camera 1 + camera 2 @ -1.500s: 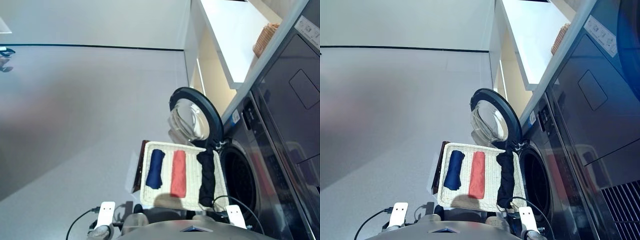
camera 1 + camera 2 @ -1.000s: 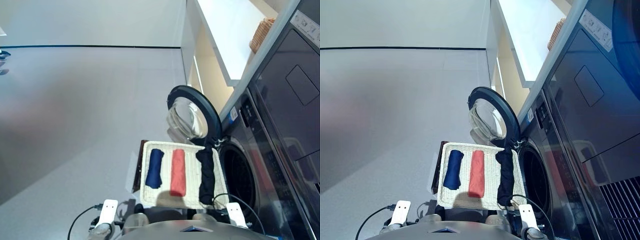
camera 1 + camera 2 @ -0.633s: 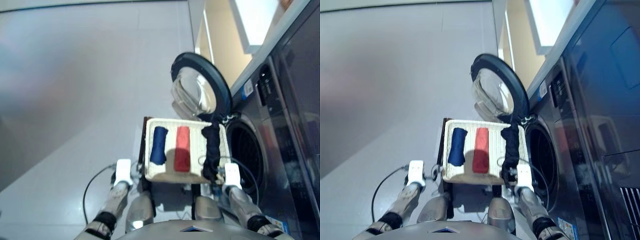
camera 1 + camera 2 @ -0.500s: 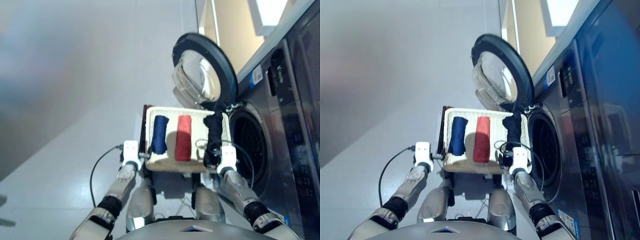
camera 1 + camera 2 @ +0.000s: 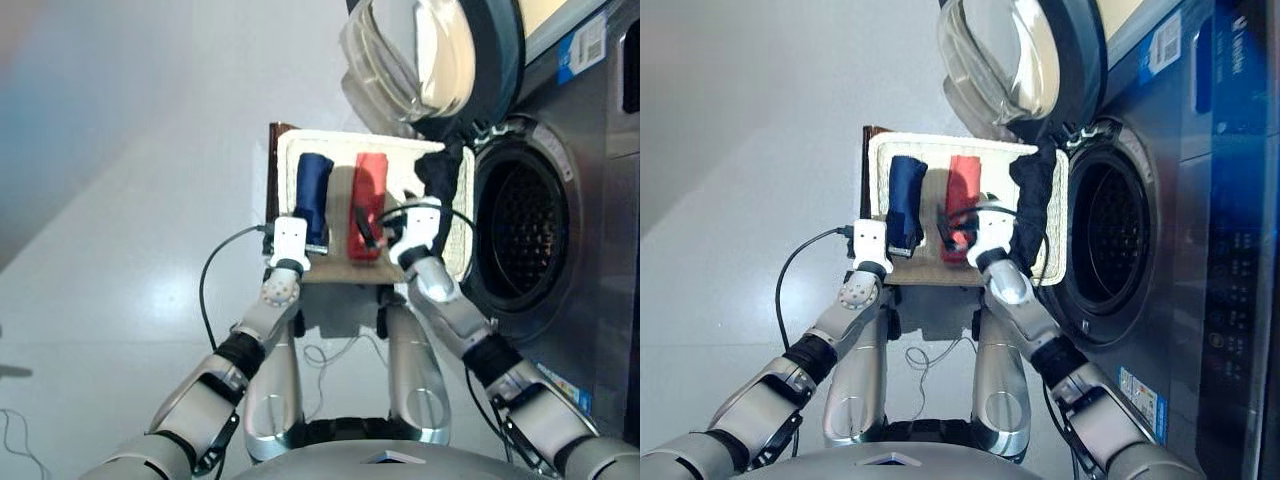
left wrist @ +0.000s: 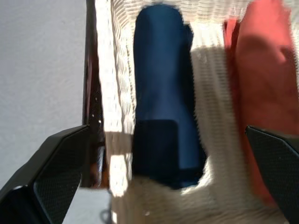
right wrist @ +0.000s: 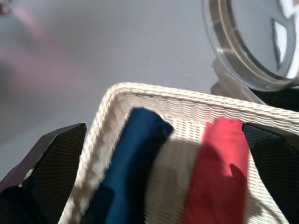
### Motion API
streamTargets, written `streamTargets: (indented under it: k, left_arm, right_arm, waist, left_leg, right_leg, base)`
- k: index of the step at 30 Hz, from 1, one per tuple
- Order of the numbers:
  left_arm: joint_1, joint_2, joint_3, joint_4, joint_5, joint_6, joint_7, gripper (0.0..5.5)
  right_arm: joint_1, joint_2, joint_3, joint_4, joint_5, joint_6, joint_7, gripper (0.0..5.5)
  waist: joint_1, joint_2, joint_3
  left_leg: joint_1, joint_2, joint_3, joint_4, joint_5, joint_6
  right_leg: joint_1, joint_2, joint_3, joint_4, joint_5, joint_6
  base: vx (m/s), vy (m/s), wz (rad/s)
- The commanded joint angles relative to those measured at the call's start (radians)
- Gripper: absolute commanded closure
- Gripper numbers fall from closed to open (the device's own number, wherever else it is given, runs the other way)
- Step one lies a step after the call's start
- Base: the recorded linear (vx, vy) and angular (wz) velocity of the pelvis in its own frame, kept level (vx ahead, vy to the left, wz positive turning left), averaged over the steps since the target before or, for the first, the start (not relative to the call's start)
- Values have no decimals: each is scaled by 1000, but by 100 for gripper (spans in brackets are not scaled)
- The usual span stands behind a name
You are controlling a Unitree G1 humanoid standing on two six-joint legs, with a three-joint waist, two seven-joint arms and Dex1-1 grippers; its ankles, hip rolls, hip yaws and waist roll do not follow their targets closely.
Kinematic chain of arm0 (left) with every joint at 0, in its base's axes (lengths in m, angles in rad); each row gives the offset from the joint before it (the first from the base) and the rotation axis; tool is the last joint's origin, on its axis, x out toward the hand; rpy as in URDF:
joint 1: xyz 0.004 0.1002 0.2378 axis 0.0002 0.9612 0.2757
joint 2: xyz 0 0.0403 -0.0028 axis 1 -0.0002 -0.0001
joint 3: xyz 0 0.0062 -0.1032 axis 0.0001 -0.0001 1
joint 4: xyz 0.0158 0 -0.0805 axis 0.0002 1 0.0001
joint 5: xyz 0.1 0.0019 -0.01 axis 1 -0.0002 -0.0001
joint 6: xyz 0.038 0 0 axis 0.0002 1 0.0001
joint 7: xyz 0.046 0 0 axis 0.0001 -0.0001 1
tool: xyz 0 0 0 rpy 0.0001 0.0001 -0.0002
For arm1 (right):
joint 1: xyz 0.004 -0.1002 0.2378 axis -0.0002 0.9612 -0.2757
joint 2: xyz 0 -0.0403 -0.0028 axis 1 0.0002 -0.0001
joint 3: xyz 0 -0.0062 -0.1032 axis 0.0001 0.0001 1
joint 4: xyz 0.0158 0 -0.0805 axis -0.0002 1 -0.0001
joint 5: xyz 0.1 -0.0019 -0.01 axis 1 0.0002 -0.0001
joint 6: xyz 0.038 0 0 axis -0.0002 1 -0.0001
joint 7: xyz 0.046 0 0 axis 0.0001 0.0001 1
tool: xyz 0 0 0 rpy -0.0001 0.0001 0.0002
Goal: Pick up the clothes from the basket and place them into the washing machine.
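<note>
Now | both claws spread, empty | black cloth partly behind right claw

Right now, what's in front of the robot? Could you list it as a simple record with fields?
Basket: cream wicker basket beside the machine's drum hole
Clothes in basket: navy cloth, coral-red cloth, black cloth nearest the drum
Washing machine: dark grey washing machine, round door swung open
Left gripper: left gripper open, over the navy cloth
Right gripper: right gripper open, above the basket, holding nothing
</note>
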Motion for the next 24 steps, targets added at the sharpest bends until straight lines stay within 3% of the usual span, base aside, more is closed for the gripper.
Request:
streamTargets:
  k: [1,7,13,18,19,20,24]
  left_arm:
    - [-57,-12,-34,-64,60,-74,65,0]
    - [-139,-15,-23,-53,60,-69,114,0]
    - [-253,-50,-12,110,24,-23,144,0]
    - [-321,-24,-24,92,57,-29,160,0]
    - [-320,-23,-29,86,67,-28,165,0]
    - [-351,-12,-33,70,106,-23,182,0]
    - [-366,-14,-34,23,120,-28,208,0]
  right_arm:
    - [-74,43,24,-137,-56,-77,-31,0]
    - [-174,80,51,-121,-73,-76,-58,0]
    - [-236,111,73,-98,-66,-73,-76,0]
    - [-251,111,84,-112,-56,-77,-65,0]
    - [-245,113,85,-113,-54,-78,-63,0]
    - [-263,109,90,-116,-55,-81,-58,0]
    - [-270,99,96,-137,-48,-83,-45,0]
  waist:
    - [-15,8,-9]
    - [-19,2,-9]
    - [-28,-9,-9]
    - [-35,-14,-9]
    - [-35,-13,-9]
    - [-38,-16,-9]
    - [-42,-18,-9]
  left_leg:
    - [-58,-11,18,132,-129,0]
    - [-169,-6,14,159,-123,1]
    - [-242,0,13,171,-115,-1]
    - [-272,6,15,183,-117,-2]
    - [-254,8,13,197,-153,-8]
    - [-287,8,19,186,-119,-2]
    - [-297,9,21,181,-117,-3]
  right_leg:
    - [-134,20,21,80,-8,-23]
    - [-241,26,25,99,-1,-25]
    - [-314,28,29,105,8,-24]
    - [-351,32,36,118,9,-22]
    - [-335,32,35,135,-28,-18]
    - [-366,33,34,122,6,-21]
    - [-379,37,38,114,10,-18]
  base:
    - [-119,-1,1]
    - [-58,-9,-37]
    - [0,0,0]
    - [18,4,-4]
    - [0,0,0]
    - [0,0,0]
    - [-22,1,-8]
